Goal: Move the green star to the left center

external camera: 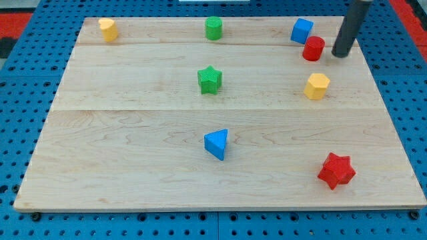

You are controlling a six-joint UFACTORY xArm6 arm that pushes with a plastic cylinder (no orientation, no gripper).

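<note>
The green star (209, 80) lies on the wooden board (120, 133), a little above its middle. My tip (341, 54) is near the view's top right, just right of a red cylinder (313, 49) and far to the right of the green star. The rod rises from the tip out of the view's top edge.
A blue cube (301, 31) sits left of and above the red cylinder. A yellow hexagon block (317, 86) lies below the cylinder. A green cylinder (213, 28) is at top middle, a yellow block (107, 29) at top left, a blue triangle (217, 144) at lower middle, a red star (335, 171) at bottom right.
</note>
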